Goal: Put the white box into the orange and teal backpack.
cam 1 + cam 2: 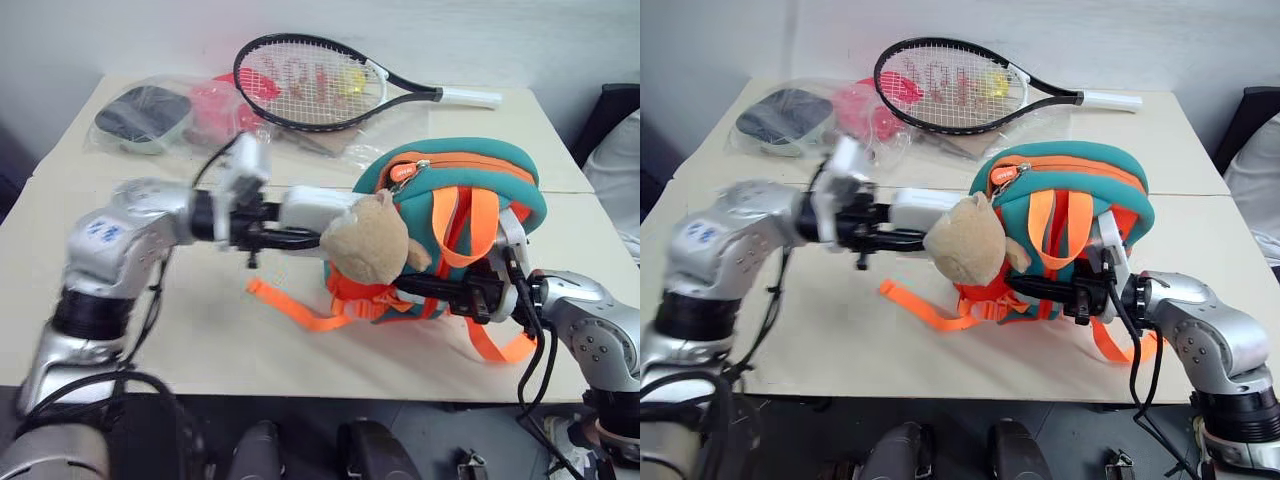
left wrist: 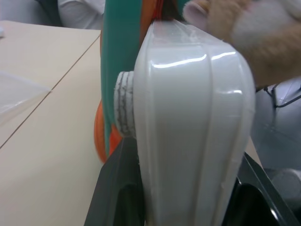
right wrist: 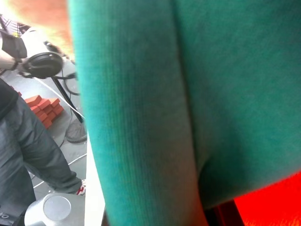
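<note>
Writing: no lettering can be read on the box (image 1: 312, 209); the racket (image 1: 310, 82) strings carry red and yellow marks, too blurred to make out.
Left gripper (image 1: 300, 236): black fingers clamped on the box, one on each broad face; in the left wrist view the box (image 2: 193, 127) stands on edge between them.
Box: white, rounded, held off the table (image 1: 200, 330), level; its far end touches the bear (image 1: 370, 240) and lies just beside the backpack (image 1: 450, 180).
Right gripper (image 1: 440, 290): fingers pressed together on the lower front of the backpack, among the orange straps (image 1: 465, 225); exactly which part it pinches cannot be told. The right wrist view shows teal fabric (image 3: 188, 94) close up against it.
Backpack: stands upright between the two grippers; orange zipper band along the dome, an orange pull tab (image 1: 402, 172) near the top.
Bear: tan plush, on the backpack's front, just past the left gripper's tips.
Loose strap (image 1: 290, 305): lies on the table below the left gripper.
Racket: flat on the table, well beyond both grippers.
Plastic bag (image 1: 150, 115): clear, with a dark item inside, beyond the left gripper.
Person (image 3: 23, 141): legs in dark trousers, seen in the right wrist view.
</note>
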Robot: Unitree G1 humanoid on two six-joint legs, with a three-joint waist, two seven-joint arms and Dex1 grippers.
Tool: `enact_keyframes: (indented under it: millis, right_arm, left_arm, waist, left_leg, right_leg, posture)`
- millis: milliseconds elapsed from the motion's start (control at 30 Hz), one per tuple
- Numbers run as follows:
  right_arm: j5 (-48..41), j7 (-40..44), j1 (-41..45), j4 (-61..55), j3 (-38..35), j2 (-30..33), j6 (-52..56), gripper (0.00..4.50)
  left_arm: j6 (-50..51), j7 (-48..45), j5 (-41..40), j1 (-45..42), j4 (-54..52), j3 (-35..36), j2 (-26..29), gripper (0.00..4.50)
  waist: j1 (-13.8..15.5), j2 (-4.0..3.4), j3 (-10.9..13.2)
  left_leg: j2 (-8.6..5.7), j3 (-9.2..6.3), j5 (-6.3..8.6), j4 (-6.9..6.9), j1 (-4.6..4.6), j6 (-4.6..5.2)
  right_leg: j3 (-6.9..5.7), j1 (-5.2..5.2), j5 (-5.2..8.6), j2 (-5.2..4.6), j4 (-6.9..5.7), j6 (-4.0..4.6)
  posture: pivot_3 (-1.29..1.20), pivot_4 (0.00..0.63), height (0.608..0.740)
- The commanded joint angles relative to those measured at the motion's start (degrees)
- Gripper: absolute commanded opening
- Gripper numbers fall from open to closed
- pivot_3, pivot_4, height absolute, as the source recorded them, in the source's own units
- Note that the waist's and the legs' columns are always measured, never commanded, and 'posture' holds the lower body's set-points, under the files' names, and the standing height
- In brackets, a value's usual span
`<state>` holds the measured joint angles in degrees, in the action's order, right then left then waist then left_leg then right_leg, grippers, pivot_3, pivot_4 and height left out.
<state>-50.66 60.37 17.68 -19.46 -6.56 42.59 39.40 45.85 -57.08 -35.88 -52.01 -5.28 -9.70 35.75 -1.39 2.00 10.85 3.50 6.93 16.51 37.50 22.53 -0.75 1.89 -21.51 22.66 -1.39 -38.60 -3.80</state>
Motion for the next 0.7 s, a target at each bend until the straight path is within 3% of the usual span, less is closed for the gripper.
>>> enact_keyframes:
  millis: [33, 133, 267, 500, 600, 633, 700]
  right_arm:
    - [-0.58, 0.39, -0.03, -2.26, -0.28, 0.6, 0.54, 0.01]
    - [-0.28, 0.12, -0.13, -2.96, -0.01, 0.2, 0.64, 0.01]
    - [-0.37, -0.75, -0.49, -3.97, -0.2, -0.12, 0.7, 0.01]
    - [-0.13, -2.24, -1.37, -4.22, -0.73, -0.88, 0.05, 0.0]
    - [-0.09, -2.74, -1.27, -4.12, -0.74, -1.38, -0.04, 0.0]
    - [0.0, -2.81, -1.28, -4.09, -0.65, -1.51, -0.09, 0.0]
    - [0.21, -2.87, -1.35, -4.04, -0.44, -1.77, -0.2, 0.0]
  left_arm:
    - [5.34, 5.75, 1.96, -6.26, 2.8, -3.4, -7.6, 1.28]
    - [2.07, 7.0, 7.65, -6.93, 7.58, -8.11, -12.58, 1.28]
    - [-1.08, 7.93, 9.12, -5.72, 9.73, -5.77, -16.08, 1.28]
    - [0.37, 4.62, 5.8, -2.9, 4.83, 0.04, -12.89, 3.37]
    - [-1.87, -1.89, 3.26, -1.43, 1.6, 3.12, -8.18, 4.19]
    - [-2.0, -3.93, 2.08, -1.07, 1.22, 4.4, -6.51, 4.43]
    - [-3.21, -10.37, 1.61, 0.22, 1.08, 5.32, -0.76, 4.47]
  waist:
    - [-0.23, 0.0, 0.0]
    - [-0.35, -0.05, -0.02]
    - [-0.45, -0.06, -0.01]
    - [-0.42, -0.06, -0.01]
    - [-0.74, -0.09, 0.01]
    - [-0.83, -0.1, 0.01]
    - [-0.85, -0.11, 0.02]
  left_leg:
    - [0.0, -0.01, 0.0, -0.01, -0.01, 0.0]
    - [0.01, 0.0, -0.01, -0.01, -0.07, -0.01]
    - [0.1, -0.01, -0.08, 0.02, -0.17, -0.15]
    - [0.09, -0.03, -0.08, 0.11, -0.16, -0.14]
    - [0.11, -0.03, -0.08, 0.09, -0.17, -0.15]
    - [0.12, -0.03, -0.09, 0.06, -0.18, -0.17]
    - [0.13, -0.03, -0.1, 0.05, -0.18, -0.19]
  right_leg:
    - [0.0, 0.0, 0.0, 0.0, -0.03, 0.0]
    - [0.02, -0.02, 0.0, 0.02, -0.08, 0.0]
    - [0.13, -0.04, 0.0, 0.18, -0.27, 0.01]
    - [0.13, -0.02, 0.0, 0.14, -0.31, 0.0]
    - [0.13, -0.04, 0.0, 0.15, -0.35, 0.01]
    - [0.13, -0.04, 0.01, 0.16, -0.35, 0.01]
    - [0.11, -0.05, 0.01, 0.17, -0.37, 0.01]
  posture:
    - [0.0, 0.15, 0.74]
    - [0.0, 0.15, 0.74]
    - [0.0, 0.15, 0.74]
    - [0.0, 0.15, 0.74]
    - [0.0, 0.15, 0.74]
    - [0.0, 0.15, 0.74]
    - [0.0, 0.15, 0.74]
